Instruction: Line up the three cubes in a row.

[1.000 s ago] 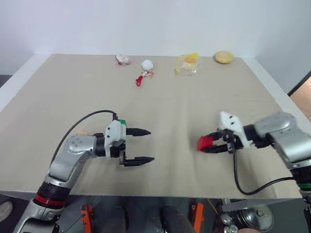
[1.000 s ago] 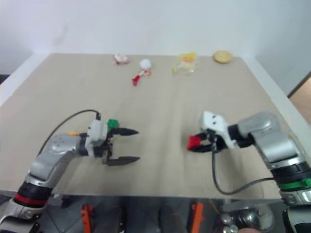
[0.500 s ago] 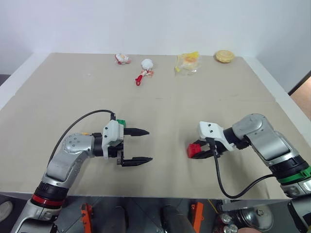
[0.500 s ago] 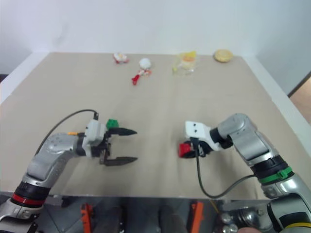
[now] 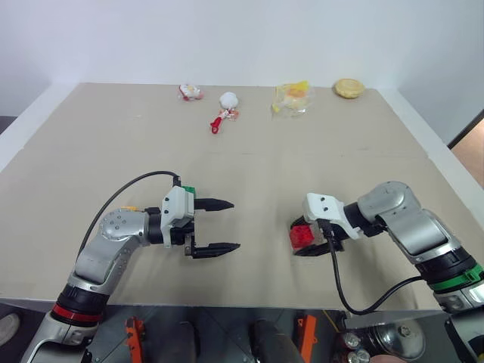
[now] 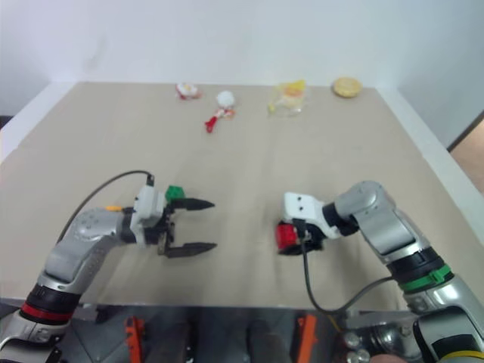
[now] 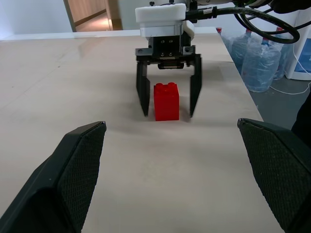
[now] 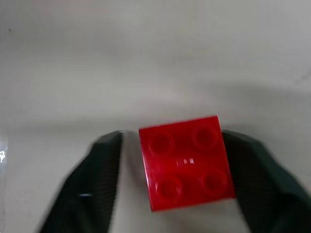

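Right gripper (image 7: 167, 109) stands with its fingers spread either side of the red cube (image 7: 166, 101), a clear gap showing on both flanks, so nothing is clamped; the cube sits upright on the table (image 5: 302, 174) near the front edge. Your left gripper (image 5: 218, 225) hovers wide open and empty, well apart from it, pointing toward the red one. The green cube (image 6: 175, 193) peeks out just behind the left wrist, and an orange bit, likely the third cube (image 5: 130, 207), shows past that arm. You look to be at the release of the red cube, the placing step. Next, lift the right gripper straight away without nudging the cube, then check whether red sits in line with the other two.
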### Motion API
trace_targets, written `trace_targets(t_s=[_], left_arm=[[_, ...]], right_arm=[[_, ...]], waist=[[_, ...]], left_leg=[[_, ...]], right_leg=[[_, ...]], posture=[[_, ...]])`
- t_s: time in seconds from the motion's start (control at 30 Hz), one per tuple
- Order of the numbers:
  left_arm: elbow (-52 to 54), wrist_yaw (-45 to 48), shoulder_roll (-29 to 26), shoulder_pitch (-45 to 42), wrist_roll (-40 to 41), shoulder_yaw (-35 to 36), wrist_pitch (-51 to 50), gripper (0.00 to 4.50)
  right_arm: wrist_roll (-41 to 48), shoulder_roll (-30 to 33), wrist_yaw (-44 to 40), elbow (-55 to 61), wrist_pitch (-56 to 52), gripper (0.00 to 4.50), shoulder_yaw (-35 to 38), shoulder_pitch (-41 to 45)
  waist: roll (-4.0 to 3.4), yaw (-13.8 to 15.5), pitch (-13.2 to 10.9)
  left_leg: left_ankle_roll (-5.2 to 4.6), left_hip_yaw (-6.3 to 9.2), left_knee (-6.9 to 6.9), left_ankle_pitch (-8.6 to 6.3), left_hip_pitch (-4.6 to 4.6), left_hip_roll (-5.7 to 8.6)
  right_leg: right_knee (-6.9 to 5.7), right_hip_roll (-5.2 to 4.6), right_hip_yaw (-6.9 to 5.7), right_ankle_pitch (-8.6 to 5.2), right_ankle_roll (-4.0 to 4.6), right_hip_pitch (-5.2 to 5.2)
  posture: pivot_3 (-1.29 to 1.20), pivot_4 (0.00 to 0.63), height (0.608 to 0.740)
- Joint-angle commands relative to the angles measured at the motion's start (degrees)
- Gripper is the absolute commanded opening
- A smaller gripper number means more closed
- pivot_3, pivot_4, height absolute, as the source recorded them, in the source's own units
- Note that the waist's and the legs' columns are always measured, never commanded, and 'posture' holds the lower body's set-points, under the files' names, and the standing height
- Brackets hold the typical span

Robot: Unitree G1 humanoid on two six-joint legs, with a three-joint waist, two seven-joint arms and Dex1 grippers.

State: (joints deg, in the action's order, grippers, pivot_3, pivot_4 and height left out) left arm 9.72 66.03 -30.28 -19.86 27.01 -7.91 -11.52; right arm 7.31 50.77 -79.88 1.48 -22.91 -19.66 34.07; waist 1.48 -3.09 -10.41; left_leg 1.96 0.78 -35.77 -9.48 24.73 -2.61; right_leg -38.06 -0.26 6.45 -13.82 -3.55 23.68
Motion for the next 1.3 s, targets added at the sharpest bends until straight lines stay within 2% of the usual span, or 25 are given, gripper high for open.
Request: trace_targets(t_s=[0.03,0.23,0.37,0.6,0.77,1.03,1.3], left_arm=[[2.29,-1.68,0.24,-0.87,0.78,1.62,-0.5,4.5],[-1.14,-7.44,-1.4,-3.99,2.31,8.02,-4.91,4.5],[-3.82,-18.42,-1.78,-5.18,-1.51,13.35,-7.41,4.5],[8.9,-41.96,7.29,1.78,-3.55,16.24,-19.49,4.5],[15.14,-52.96,13.89,7.84,-9.32,11.92,-22.51,4.5],[11.58,-58.64,19.61,7.89,-15.92,6.28,-19.83,4.5],[3.11,-60.2,22.46,4.34,-18.89,6.15,-17.27,4.5]], right_arm=[[5.03,0.24,-1.33,4.15,-2.0,4.45,5.01,1.21],[17.84,-2.16,1.45,8.87,-11.78,4.45,15.02,4.61],[19.92,-7.69,11.53,11.88,-14.58,4.45,18.78,5.06],[19.81,-10.43,17.8,14.95,-17.0,4.45,17.47,2.88],[19.62,-12.02,19.27,14.9,-16.82,4.45,15.94,3.2],[19.47,-13.74,20.57,13.33,-16.48,4.45,15.0,4.89],[19.77,-13.76,21.07,13.66,-17.31,4.45,15.23,4.84]], waist=[[0.0,0.0,0.0],[0.02,-0.02,-0.01],[0.04,-0.12,0.0],[0.06,0.43,-0.01],[0.1,0.46,0.01],[0.11,0.42,0.0],[0.11,0.43,0.0]], left_leg=[[0.0,0.0,0.0,0.0,0.0,0.0],[0.0,0.05,-0.01,0.0,-0.01,-0.02],[-0.01,0.21,-0.01,0.0,-0.06,-0.07],[0.1,0.28,0.02,-0.06,0.11,0.03],[0.1,0.41,-0.02,-0.06,0.27,0.05],[0.11,0.39,-0.13,0.06,0.2,0.04],[0.1,0.4,-0.16,0.07,0.22,0.04]], right_leg=[[0.0,0.0,0.0,0.0,0.0,0.0],[-0.01,0.05,0.0,0.04,0.01,-0.01],[-0.02,0.17,-0.07,0.03,0.04,-0.08],[0.01,0.05,-0.07,0.01,-0.34,-0.1],[-0.01,0.08,-0.16,0.06,-0.3,0.03],[0.0,0.13,-0.14,0.17,-0.01,0.01],[0.0,0.15,-0.14,0.18,0.0,0.01]], posture=[[0.0,0.15,0.74],[0.0,0.15,0.74],[0.0,0.15,0.74],[0.0,0.15,0.74],[0.0,0.15,0.74],[0.0,0.15,0.74],[0.0,0.15,0.74]])
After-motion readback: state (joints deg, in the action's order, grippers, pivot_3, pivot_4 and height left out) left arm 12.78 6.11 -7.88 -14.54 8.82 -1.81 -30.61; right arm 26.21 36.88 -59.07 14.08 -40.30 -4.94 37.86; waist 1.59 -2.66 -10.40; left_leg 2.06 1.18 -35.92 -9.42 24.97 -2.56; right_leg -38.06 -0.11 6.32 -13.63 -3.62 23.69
